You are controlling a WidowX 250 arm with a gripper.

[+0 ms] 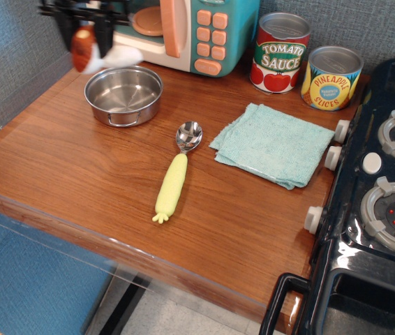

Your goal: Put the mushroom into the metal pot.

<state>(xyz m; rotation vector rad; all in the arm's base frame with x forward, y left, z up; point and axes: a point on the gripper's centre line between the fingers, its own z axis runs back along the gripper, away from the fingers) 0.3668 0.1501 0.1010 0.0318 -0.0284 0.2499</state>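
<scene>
Observation.image view: at the upper left of the frame the gripper [86, 31], blurred, is clenched around the mushroom [96, 50], held in the air with its white stem pointing right. The metal pot [123, 95] sits just below it on the wooden table [79, 174], in front of the toy microwave [183, 31].

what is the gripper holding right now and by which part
The gripper holds the mushroom in the air, clamped near its reddish-brown cap; the white stem sticks out sideways, above the far rim of the metal pot.
</scene>
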